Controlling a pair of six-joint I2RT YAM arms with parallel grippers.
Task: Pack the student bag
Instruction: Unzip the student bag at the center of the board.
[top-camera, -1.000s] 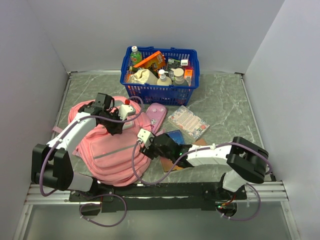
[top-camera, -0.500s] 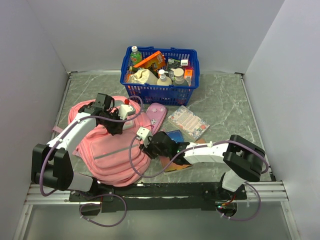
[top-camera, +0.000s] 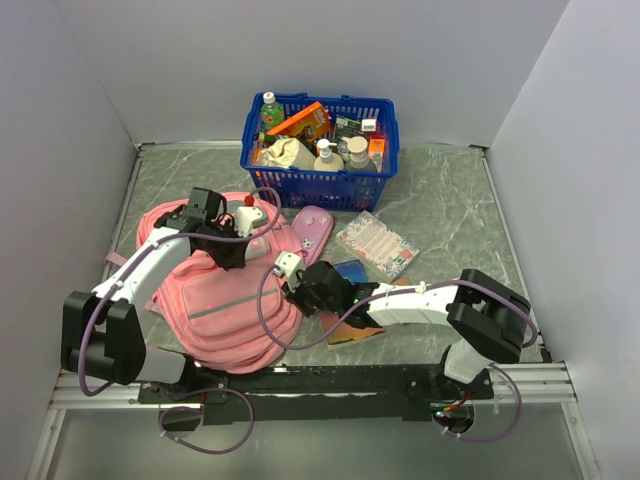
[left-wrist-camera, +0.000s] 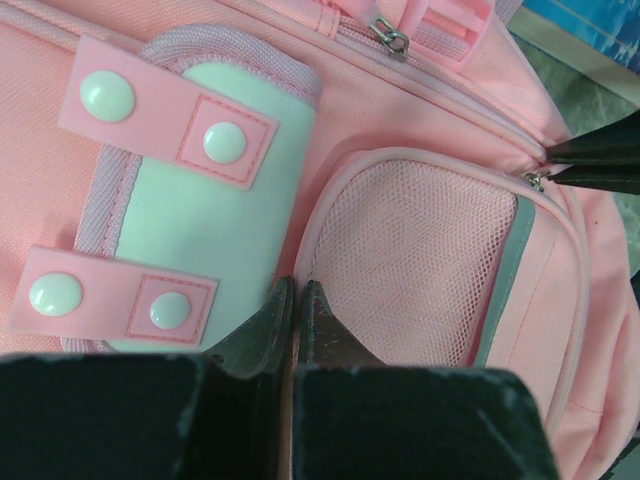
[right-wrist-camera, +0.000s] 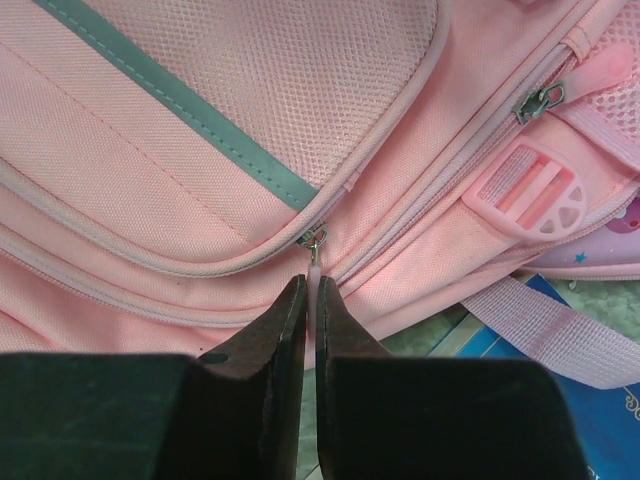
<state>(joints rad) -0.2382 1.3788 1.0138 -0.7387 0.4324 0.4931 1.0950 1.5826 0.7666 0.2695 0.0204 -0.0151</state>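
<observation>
The student bag (top-camera: 222, 300), a pink backpack with grey trim, lies flat at the left of the table. My left gripper (top-camera: 232, 256) rests on its upper part, shut, with a fold of pink fabric pinched between its fingertips (left-wrist-camera: 296, 287), between a mint-green patch (left-wrist-camera: 200, 240) and a mesh pocket (left-wrist-camera: 410, 270). My right gripper (top-camera: 292, 284) is at the bag's right edge. Its jaws (right-wrist-camera: 311, 285) are shut on the pale pink pull tab of a zip slider (right-wrist-camera: 314, 238). The right fingertips (left-wrist-camera: 600, 165) also show in the left wrist view, beside that slider (left-wrist-camera: 535, 181).
A blue basket (top-camera: 385, 185) with bottles and packets stands at the back. A pink pencil case (top-camera: 312, 232), a floral book (top-camera: 378, 245) and a blue book (top-camera: 350, 272) lie right of the bag. A pink buckle (right-wrist-camera: 530, 190) and strap (right-wrist-camera: 545, 325) hang off the bag's side.
My right gripper has closed from open onto the zip pull and edged slightly toward the bag. The left arm has hardly moved.
</observation>
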